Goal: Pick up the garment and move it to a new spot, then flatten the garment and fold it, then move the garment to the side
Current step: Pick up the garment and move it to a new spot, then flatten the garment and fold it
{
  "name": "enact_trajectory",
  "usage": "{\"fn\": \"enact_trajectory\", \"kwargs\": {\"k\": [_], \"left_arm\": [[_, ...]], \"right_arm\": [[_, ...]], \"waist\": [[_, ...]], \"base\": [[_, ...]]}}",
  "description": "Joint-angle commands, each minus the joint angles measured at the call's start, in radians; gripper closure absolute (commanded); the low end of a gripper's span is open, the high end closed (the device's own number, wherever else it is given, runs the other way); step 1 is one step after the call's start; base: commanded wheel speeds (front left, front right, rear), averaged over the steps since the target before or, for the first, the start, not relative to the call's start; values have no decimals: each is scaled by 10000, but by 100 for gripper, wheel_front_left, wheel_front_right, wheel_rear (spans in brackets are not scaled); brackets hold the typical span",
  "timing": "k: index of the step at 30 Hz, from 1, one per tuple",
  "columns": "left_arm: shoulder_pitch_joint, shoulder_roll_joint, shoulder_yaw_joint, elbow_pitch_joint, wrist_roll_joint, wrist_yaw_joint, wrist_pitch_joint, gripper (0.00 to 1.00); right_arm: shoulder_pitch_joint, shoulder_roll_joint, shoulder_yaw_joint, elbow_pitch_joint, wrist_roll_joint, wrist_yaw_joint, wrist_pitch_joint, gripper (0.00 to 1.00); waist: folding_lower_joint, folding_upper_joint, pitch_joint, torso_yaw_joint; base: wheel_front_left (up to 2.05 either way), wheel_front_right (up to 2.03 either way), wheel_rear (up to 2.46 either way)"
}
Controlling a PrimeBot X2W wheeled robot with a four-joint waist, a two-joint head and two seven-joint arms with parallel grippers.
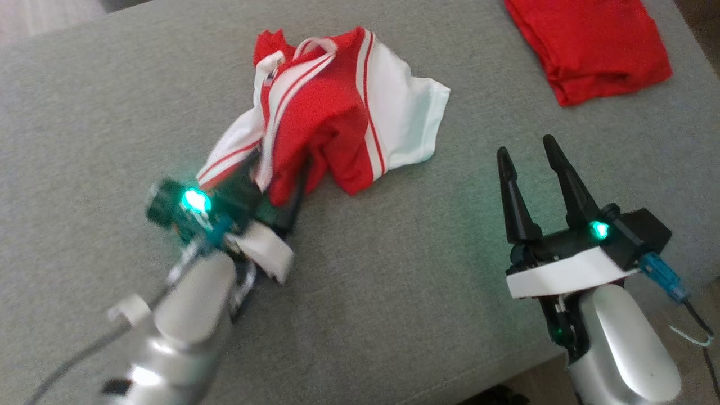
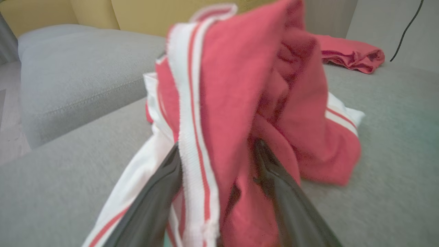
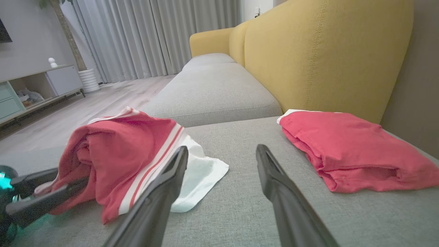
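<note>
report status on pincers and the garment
Left pincer open around crumpled garment. Right pincer open, empty, apart from it. Folded red cloth far right, not in the way.

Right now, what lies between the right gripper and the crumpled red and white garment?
Only bare grey sofa cushion. The head view shows nothing resting on the stretch from the right gripper to the white edge of the red and white garment.

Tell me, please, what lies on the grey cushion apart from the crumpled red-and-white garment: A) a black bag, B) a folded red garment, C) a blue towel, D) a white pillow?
B: a folded red garment lies near the far right corner of the cushion, clear of the red-and-white garment.
</note>
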Motion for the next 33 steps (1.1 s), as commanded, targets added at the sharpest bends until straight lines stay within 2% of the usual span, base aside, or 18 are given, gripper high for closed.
{"fn": "enact_trajectory", "kwargs": {"k": [1, 3, 5, 12, 20, 25, 33], "left_arm": [[177, -173, 202, -254, -58, 316, -334, 0], [806, -429, 323, -540, -163, 692, -420, 0], [1624, -599, 521, -1432, -245, 1020, -430, 0], [4218, -848, 1679, -3718, -559, 1510, -436, 0], [6346, -941, 3040, -5793, 91, 2142, -437, 0], [7110, -986, 3298, -6478, 368, 2169, -437, 0], [7478, -1018, 3469, -6371, 643, 2091, -438, 0]], "right_arm": [[110, 21, 91, -222, 108, 67, 4, 0], [329, -24, -20, -124, 141, 67, 4, 0], [602, -84, -188, -19, 173, 67, 4, 0], [1584, -168, -921, 255, 280, 67, 4, 0], [2411, -71, -1199, 385, 339, 67, 4, 0], [2833, 24, -1179, 444, 306, 67, 4, 0], [3009, 94, -1083, 488, 276, 67, 4, 0]], "waist": [[-4, 0, -248, 377], [-4, 0, -600, 728], [-4, 0, -1035, 1137], [-4, 0, -2517, 2585], [-4, 0, -3667, 3456], [-4, 0, -3910, 3744], [-4, 0, -4041, 3759]], "base": [[0, 0, 0], [0, 0, 0], [0, 0, 0], [0, 0, 0], [0, 0, 0], [0, 0, 0], [0, 0, 0]]}}
